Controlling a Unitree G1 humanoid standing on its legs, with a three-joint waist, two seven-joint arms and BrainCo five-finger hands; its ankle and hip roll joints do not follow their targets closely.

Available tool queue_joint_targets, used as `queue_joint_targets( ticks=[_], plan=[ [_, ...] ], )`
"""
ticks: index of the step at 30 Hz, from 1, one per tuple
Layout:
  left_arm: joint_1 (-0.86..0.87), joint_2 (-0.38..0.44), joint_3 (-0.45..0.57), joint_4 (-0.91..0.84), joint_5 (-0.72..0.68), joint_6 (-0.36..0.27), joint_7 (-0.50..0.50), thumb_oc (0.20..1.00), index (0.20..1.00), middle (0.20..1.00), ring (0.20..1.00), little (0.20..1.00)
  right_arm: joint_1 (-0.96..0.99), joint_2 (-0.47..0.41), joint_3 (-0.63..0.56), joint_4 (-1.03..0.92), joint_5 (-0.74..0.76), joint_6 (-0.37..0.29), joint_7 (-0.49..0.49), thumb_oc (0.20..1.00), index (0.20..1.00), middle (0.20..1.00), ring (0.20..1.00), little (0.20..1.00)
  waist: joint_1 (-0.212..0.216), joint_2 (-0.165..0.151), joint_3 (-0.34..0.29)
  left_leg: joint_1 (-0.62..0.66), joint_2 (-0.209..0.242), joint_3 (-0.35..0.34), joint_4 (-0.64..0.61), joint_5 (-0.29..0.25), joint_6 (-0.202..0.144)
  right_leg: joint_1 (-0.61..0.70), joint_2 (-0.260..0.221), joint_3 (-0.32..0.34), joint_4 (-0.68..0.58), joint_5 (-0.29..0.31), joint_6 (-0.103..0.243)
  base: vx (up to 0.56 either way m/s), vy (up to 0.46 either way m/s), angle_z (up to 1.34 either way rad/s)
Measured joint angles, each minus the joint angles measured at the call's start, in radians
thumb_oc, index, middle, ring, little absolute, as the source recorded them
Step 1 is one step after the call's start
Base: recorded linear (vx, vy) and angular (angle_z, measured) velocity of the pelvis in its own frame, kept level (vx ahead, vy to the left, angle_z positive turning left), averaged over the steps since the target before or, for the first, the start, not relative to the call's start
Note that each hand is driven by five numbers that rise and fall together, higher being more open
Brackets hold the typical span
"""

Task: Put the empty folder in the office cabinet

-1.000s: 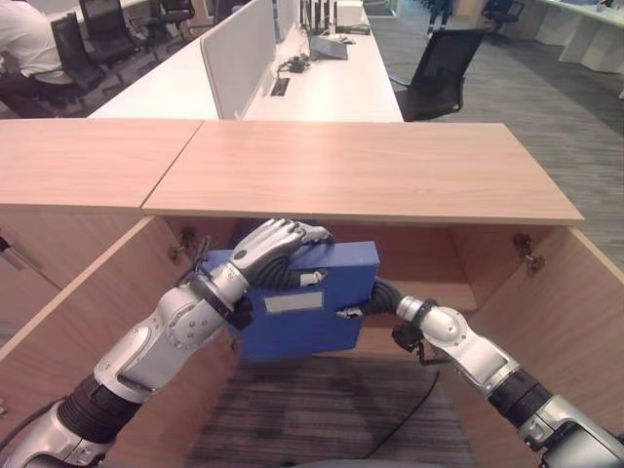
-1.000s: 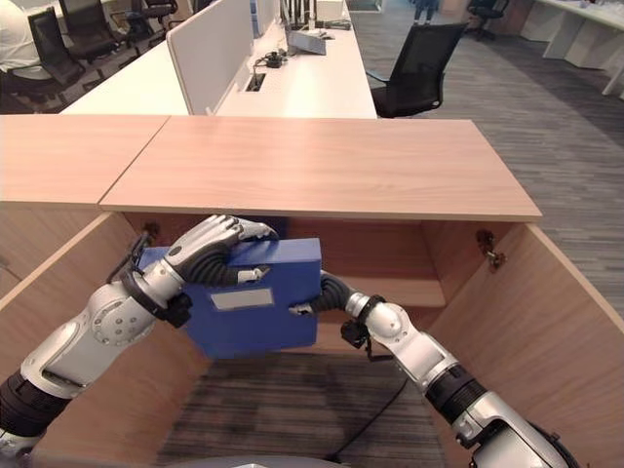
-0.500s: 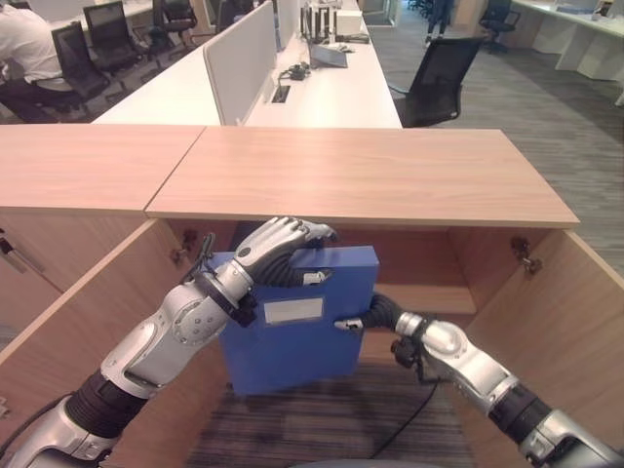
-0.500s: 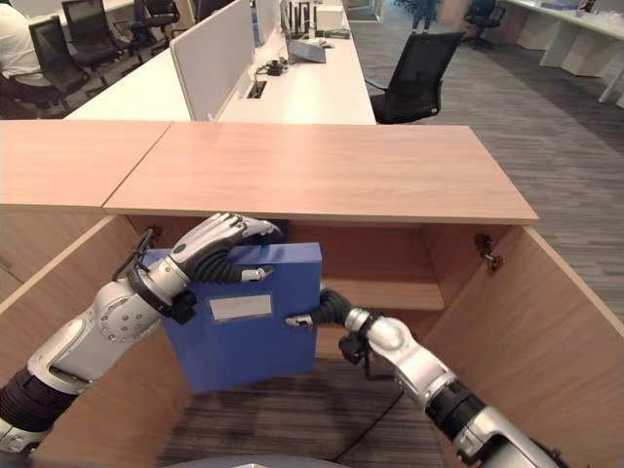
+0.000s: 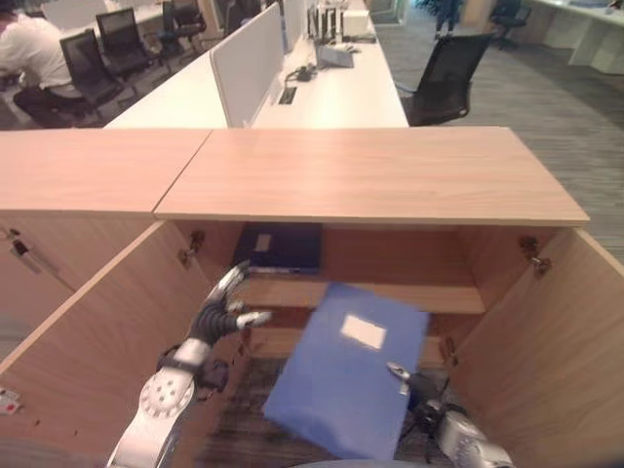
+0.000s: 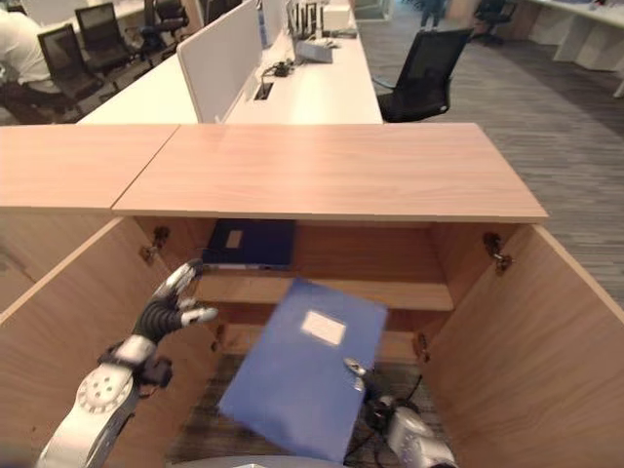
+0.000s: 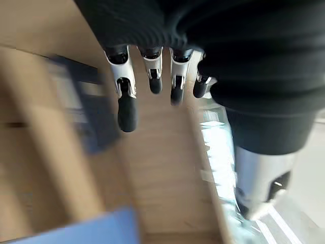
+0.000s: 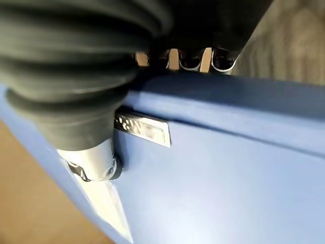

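Left eye view: folder (image 5: 346, 382) tilted, low before the open cabinet (image 5: 507, 322), not yet inside.
Right hand (image 5: 441, 427): thumb and fingers clamped on the folder's edge, apparently its sole support.
Left hand (image 5: 226, 307): fingers spread, holding nothing, beside the left door.
Shelf (image 5: 390, 296): dark binder (image 5: 280, 247) occupies its left; the right side looks free.

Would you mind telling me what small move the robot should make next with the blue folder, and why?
Probably raise and level the blue folder toward the cabinet shelf: it hangs tilted below the shelf, held only by the right robot hand, while the left robot hand is open and off it.
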Motion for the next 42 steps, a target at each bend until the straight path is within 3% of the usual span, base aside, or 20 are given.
queue_joint_targets(
  ticks=[8,10,11,12,14,16,17,18,19,21,24,26,28,29,30,33,34,35,38,42],
  plan=[
    [-0.045,-0.035,-0.094,0.010,-0.067,0.071,-0.019,1.000,1.000,1.000,1.000,1.000,-0.071,0.085,-0.067,0.190,0.121,0.006,-0.075,0.200,0.200,0.200,0.200,0.200,0.004,-0.028,0.041,-0.027,0.018,-0.037,0.025,0.007,-0.023,-0.001,0.020,-0.034,-0.008,-0.011,-0.016,-0.03,-0.180,0.13],
    [-0.026,-0.025,-0.047,-0.002,-0.070,0.074,-0.017,1.000,1.000,1.000,1.000,1.000,-0.067,0.097,-0.060,0.143,0.129,0.006,-0.077,0.200,0.200,0.200,0.200,0.200,0.022,-0.085,0.078,-0.140,0.027,-0.029,0.193,-0.008,-0.046,-0.071,0.031,-0.014,0.053,-0.040,-0.057,-0.10,-0.186,-0.04],
    [-0.029,-0.012,-0.017,-0.001,-0.085,0.076,-0.016,1.000,1.000,1.000,1.000,1.000,-0.090,0.101,-0.060,0.124,0.131,0.008,-0.077,0.200,0.200,0.200,0.200,0.200,0.028,-0.129,0.107,-0.292,0.023,-0.031,0.422,-0.008,-0.051,-0.124,0.012,-0.003,0.100,-0.058,-0.092,0.05,0.010,-0.03],
    [-0.045,-0.010,-0.011,0.038,-0.090,0.085,-0.011,1.000,1.000,1.000,1.000,1.000,-0.086,0.081,-0.060,0.068,0.130,0.018,-0.099,0.200,0.200,0.200,0.200,0.200,0.046,-0.125,0.172,-0.442,0.037,-0.031,0.661,-0.026,-0.040,-0.100,0.022,-0.002,0.107,-0.061,-0.114,0.02,0.060,0.01],
    [-0.003,-0.029,-0.011,0.071,-0.090,0.113,-0.003,1.000,1.000,1.000,1.000,1.000,-0.066,0.042,-0.042,-0.006,0.131,0.024,-0.105,0.200,0.200,0.200,0.200,0.200,0.044,-0.101,0.175,-0.427,0.004,-0.005,0.373,-0.035,-0.035,-0.090,0.029,-0.008,0.105,-0.070,-0.115,0.07,0.095,-0.22],
    [0.009,-0.030,-0.009,0.074,-0.090,0.113,0.001,1.000,1.000,1.000,1.000,1.000,-0.073,0.051,-0.032,-0.017,0.131,0.024,-0.104,0.200,0.200,0.200,0.200,0.200,0.049,-0.087,0.168,-0.429,-0.022,0.001,0.275,-0.021,-0.040,-0.078,0.037,-0.011,0.091,-0.070,-0.120,0.19,0.129,-0.21],
    [0.001,-0.037,-0.009,0.080,-0.089,0.112,0.001,1.000,1.000,1.000,1.000,1.000,-0.073,0.058,-0.025,-0.019,0.131,0.025,-0.102,0.200,0.200,0.200,0.200,0.200,0.048,-0.076,0.162,-0.431,-0.038,0.008,0.218,-0.004,-0.042,-0.067,0.046,-0.001,0.071,-0.070,-0.104,0.13,0.064,-0.25],
    [-0.015,-0.052,-0.011,0.106,-0.084,0.112,-0.001,1.000,1.000,1.000,1.000,1.000,-0.084,0.060,-0.015,-0.015,0.131,0.026,-0.093,0.200,0.200,0.200,0.200,0.200,0.057,-0.054,0.141,-0.374,-0.049,0.004,0.043,0.025,-0.036,-0.052,0.062,0.005,0.018,-0.105,-0.041,0.22,0.130,-0.62],
    [-0.004,-0.052,-0.006,0.107,-0.083,0.113,0.000,1.000,1.000,1.000,1.000,1.000,-0.085,0.058,0.005,-0.027,0.131,0.026,-0.082,0.200,0.200,0.200,0.200,0.200,0.065,-0.038,0.128,-0.332,-0.048,-0.008,0.014,0.038,-0.039,-0.041,0.073,0.012,0.011,-0.045,-0.074,0.27,0.199,-0.66],
    [0.000,-0.053,-0.007,0.100,-0.057,0.113,-0.012,1.000,1.000,1.000,1.000,1.000,-0.068,0.039,0.009,-0.056,0.130,0.028,-0.075,0.200,0.200,0.200,0.200,0.200,0.045,-0.013,0.115,-0.293,-0.037,-0.005,0.016,0.054,-0.016,-0.011,0.101,0.018,-0.010,-0.048,-0.078,0.36,0.281,-0.25],
    [0.005,-0.027,0.032,0.096,-0.018,0.113,-0.039,1.000,1.000,1.000,1.000,1.000,-0.050,0.024,0.008,-0.093,0.129,0.026,-0.033,0.200,0.200,0.200,0.200,0.200,0.043,-0.044,0.058,-0.268,-0.056,0.010,0.021,0.061,-0.002,-0.021,0.092,0.073,-0.009,-0.080,-0.075,0.24,0.219,-0.48],
    [0.003,-0.037,0.035,0.093,-0.014,0.113,-0.046,1.000,1.000,1.000,1.000,1.000,-0.055,0.017,0.004,-0.094,0.120,0.026,-0.027,0.200,0.200,0.200,0.200,0.200,0.040,-0.042,0.052,-0.252,-0.072,0.027,-0.010,0.111,0.070,0.019,0.070,0.111,-0.009,-0.104,-0.037,0.30,0.307,-0.50],
    [0.006,-0.037,0.068,0.091,-0.001,0.115,-0.049,1.000,1.000,1.000,1.000,1.000,-0.049,0.024,-0.007,-0.128,0.087,0.039,-0.025,0.200,0.200,0.200,0.200,0.200,0.032,-0.033,0.047,-0.199,-0.104,0.051,0.000,0.068,0.129,0.028,0.027,0.130,0.047,-0.137,0.019,0.24,0.320,-0.47],
    [0.007,-0.035,0.088,0.091,0.022,0.115,-0.049,1.000,1.000,1.000,1.000,1.000,-0.049,0.030,-0.025,-0.135,0.072,0.047,-0.007,0.200,0.200,0.200,0.200,0.200,0.035,-0.005,0.039,-0.170,-0.104,0.056,0.001,0.046,0.156,-0.042,0.000,0.124,0.240,-0.202,0.088,0.09,0.248,-0.40],
    [0.008,-0.030,0.093,0.089,0.028,0.116,-0.049,1.000,1.000,1.000,1.000,1.000,-0.050,0.034,-0.027,-0.135,0.069,0.047,-0.004,0.200,0.200,0.200,0.200,0.200,0.040,0.003,0.038,-0.160,-0.104,0.060,0.001,0.039,0.165,-0.091,-0.013,0.121,0.341,-0.222,0.114,0.05,0.184,-0.64],
    [0.031,0.017,0.107,0.071,0.034,0.120,-0.049,1.000,1.000,1.000,1.000,1.000,-0.102,0.024,0.020,-0.191,0.041,0.047,0.007,0.200,0.200,0.200,0.200,0.200,0.071,0.010,0.052,-0.170,-0.123,0.122,0.045,-0.009,0.165,-0.286,-0.227,-0.031,0.629,-0.273,0.131,-0.05,0.020,-0.75],
    [0.032,0.026,0.107,0.070,0.034,0.121,-0.049,1.000,1.000,1.000,1.000,1.000,-0.109,0.024,0.030,-0.211,0.036,0.048,0.012,0.200,0.200,0.200,0.200,0.200,0.071,0.010,0.054,-0.176,-0.126,0.126,0.047,-0.010,0.163,-0.316,-0.264,-0.048,0.619,-0.271,0.135,-0.17,-0.101,-0.47],
    [0.036,0.062,0.107,0.049,0.034,0.118,-0.047,1.000,1.000,1.000,1.000,1.000,-0.130,0.018,0.053,-0.280,0.025,0.049,0.015,0.200,0.200,0.200,0.200,0.200,0.080,0.004,0.083,-0.209,-0.113,0.132,0.073,-0.021,0.144,-0.363,-0.311,-0.160,0.542,-0.266,0.133,-0.17,-0.118,-0.33],
    [0.024,0.092,0.106,0.046,0.034,0.118,-0.040,1.000,1.000,1.000,1.000,1.000,-0.203,0.020,0.049,-0.343,0.030,0.036,0.020,0.200,0.200,0.200,0.200,0.200,0.081,-0.024,0.166,-0.280,-0.097,0.143,0.143,-0.030,0.131,-0.435,-0.305,-0.197,0.388,-0.183,0.181,-0.08,-0.112,-0.08],
    [-0.006,0.070,0.096,0.030,0.034,0.098,-0.021,1.000,1.000,1.000,1.000,1.000,-0.207,0.021,0.007,-0.372,0.076,0.008,0.012,0.200,0.200,0.200,0.200,0.200,0.112,-0.064,0.226,-0.404,-0.106,0.115,0.259,-0.051,0.110,-0.444,-0.278,-0.227,0.367,-0.130,0.139,-0.19,-0.137,0.33]
  ],
)
